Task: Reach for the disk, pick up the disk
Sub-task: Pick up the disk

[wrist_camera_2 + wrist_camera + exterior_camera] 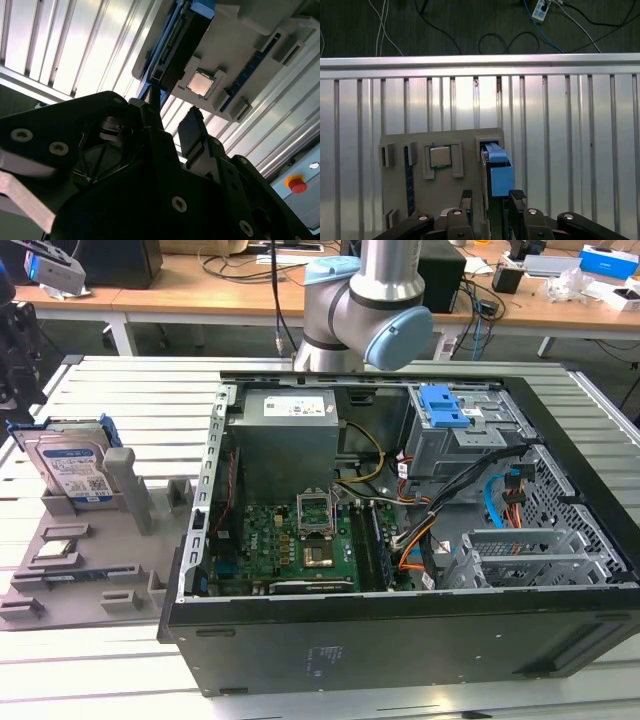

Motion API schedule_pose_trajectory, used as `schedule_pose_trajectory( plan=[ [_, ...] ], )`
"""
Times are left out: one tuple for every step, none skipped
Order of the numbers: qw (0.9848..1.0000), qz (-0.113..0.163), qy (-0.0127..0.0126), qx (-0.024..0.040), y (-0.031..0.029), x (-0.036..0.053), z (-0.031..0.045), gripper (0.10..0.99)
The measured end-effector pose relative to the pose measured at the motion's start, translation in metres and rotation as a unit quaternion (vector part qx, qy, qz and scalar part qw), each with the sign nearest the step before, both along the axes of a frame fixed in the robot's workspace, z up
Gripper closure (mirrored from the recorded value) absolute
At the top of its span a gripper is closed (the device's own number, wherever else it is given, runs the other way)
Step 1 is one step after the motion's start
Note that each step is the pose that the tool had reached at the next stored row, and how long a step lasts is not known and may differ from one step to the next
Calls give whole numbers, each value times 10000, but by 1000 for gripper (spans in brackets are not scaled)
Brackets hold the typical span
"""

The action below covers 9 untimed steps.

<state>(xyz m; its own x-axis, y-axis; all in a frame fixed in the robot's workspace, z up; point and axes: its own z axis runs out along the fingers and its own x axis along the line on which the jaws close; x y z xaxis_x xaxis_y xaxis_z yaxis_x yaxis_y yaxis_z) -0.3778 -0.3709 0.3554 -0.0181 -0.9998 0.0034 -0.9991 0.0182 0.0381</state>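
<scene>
Hovering above the grey tray (465,140) with the gripper (491,196) spread: 2 black fingers (516,195) apart, pinching nothing. In the first wrist view, lined up over the disk (497,165), its narrow edge falling between the 2 tips. Not yet touching it. In the second wrist view, gripper (172,112) clear of the disk (175,50), with bare slats of the table (75,45) showing past the tips.

Standing on edge in a slot of the tray, that disk, with a blue bracket along its rim. In the exterior view, the same disk (70,465) upright at the back end of the tray (90,580), label facing the camera, well to the exterior view's left of the open computer case (400,640). Just beside it, on the exterior view's right, 1 grey post (127,485).

Lying flat in a tray recess near the disk, 1 small chip (440,157); same chip (200,83) in the second wrist view and chip (60,548) in the exterior view. Tray and case both resting on the slatted metal table (130,380). Behind the case, part of the arm (370,310).
</scene>
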Motion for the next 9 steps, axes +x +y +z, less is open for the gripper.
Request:
schedule_pose_trajectory(
  plan=[
    [10000,0,0,0,0,2,-6,663],
    [10000,0,0,-1,0,5,-14,663],
    [10000,0,-1,-1,0,11,-22,663],
    [10000,0,-1,-3,0,16,-33,663],
    [10000,0,0,-5,1,20,-42,663],
    [10000,0,0,-7,2,24,-50,663],
    [10000,0,0,-8,2,27,-56,663],
    [10000,0,0,-9,4,30,-65,663],
    [10000,2,1,-11,11,30,-89,663]
  ],
)
